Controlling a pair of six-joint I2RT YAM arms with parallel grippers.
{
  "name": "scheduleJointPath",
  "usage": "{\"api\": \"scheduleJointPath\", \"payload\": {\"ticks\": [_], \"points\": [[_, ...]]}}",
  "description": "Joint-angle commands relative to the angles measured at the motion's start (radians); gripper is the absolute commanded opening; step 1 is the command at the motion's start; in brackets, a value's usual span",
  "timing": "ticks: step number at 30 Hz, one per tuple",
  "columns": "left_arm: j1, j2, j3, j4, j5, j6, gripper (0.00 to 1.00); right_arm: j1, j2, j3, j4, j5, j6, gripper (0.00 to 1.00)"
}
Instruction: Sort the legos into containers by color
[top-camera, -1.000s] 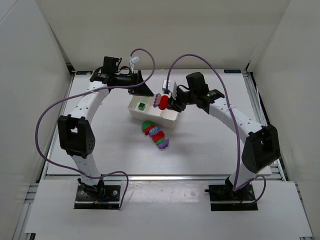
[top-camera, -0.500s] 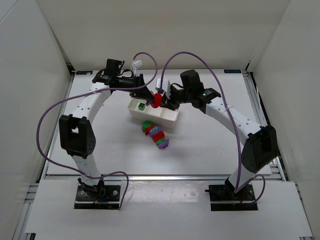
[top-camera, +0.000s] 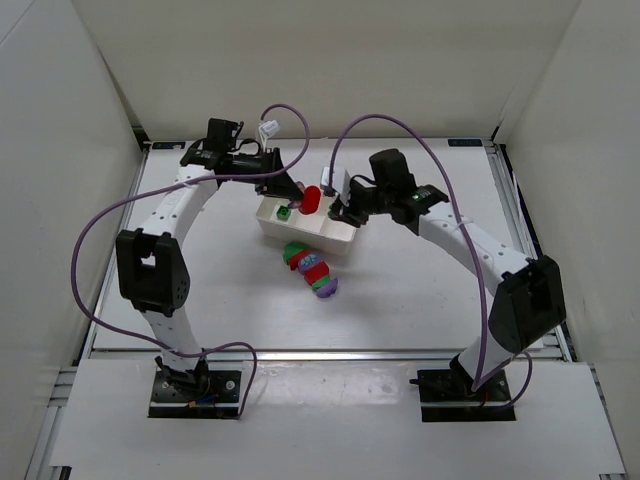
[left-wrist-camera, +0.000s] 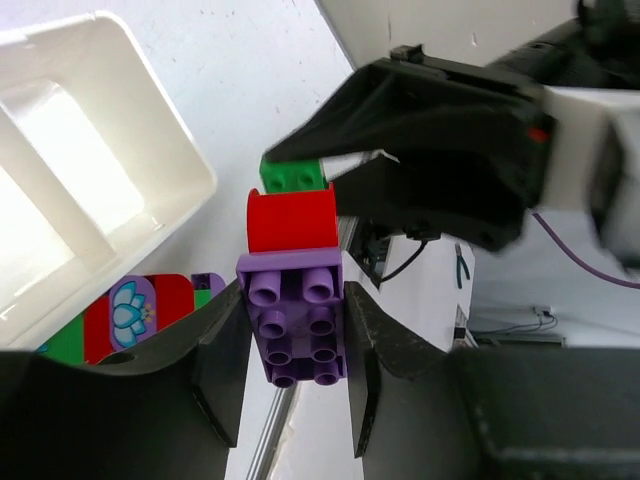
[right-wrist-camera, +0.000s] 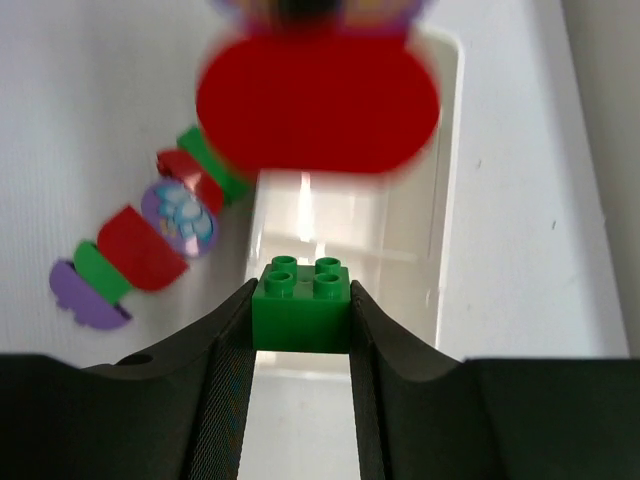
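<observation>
Top view: both arms reach in over the far side of the white tray (top-camera: 310, 240), left gripper (top-camera: 293, 191) and right gripper (top-camera: 340, 208) tip to tip, a red arched piece (top-camera: 311, 200) between them above the tray; jaw state not readable from here. One loose green brick (top-camera: 284, 211) sits in the tray's left end compartment. A stuck-together row of legos (top-camera: 312, 270), red, green and purple, lies on the table (top-camera: 420, 290) just in front of the tray, near side. Left wrist view: left jaws clamped on a purple brick (left-wrist-camera: 298, 318), studs facing the camera, the red arched piece seated on its far end; a held green brick (left-wrist-camera: 295, 176) shows right at the red piece's far edge, gripped by the black right gripper; touching or just apart, cannot tell. Tray at upper left, two compartments seen bare. Right wrist view: right jaws clamped on the held green brick, studs up, over the tray; red piece blurred ahead; row of legos on the table at left
</observation>
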Motion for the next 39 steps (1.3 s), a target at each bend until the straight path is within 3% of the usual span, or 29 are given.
{"api": "scheduleJointPath", "payload": {"ticks": [1, 7, 16, 23, 31, 39], "points": [[0.059, -0.025, 0.019, 0.012, 0.066, 0.032, 0.10, -0.059, -0.070, -0.075, -0.046, 0.036, -0.024, 0.00], [0.080, 0.004, 0.036, 0.012, 0.032, 0.051, 0.10, -0.130, -0.139, -0.141, -0.084, 0.058, -0.030, 0.00], [0.013, 0.063, 0.071, 0.013, -0.051, 0.075, 0.10, -0.145, -0.136, -0.121, -0.090, 0.026, 0.024, 0.00], [0.048, 0.025, 0.058, 0.012, -0.097, 0.075, 0.10, -0.130, 0.025, 0.055, -0.107, -0.057, 0.113, 0.00], [0.229, -0.117, -0.051, 0.105, -0.164, -0.007, 0.10, -0.072, 0.275, 0.317, -0.017, -0.154, 0.320, 0.00], [0.320, -0.187, -0.100, 0.109, -0.204, -0.024, 0.11, -0.026, 0.505, 0.492, 0.092, -0.200, 0.499, 0.00]]}}
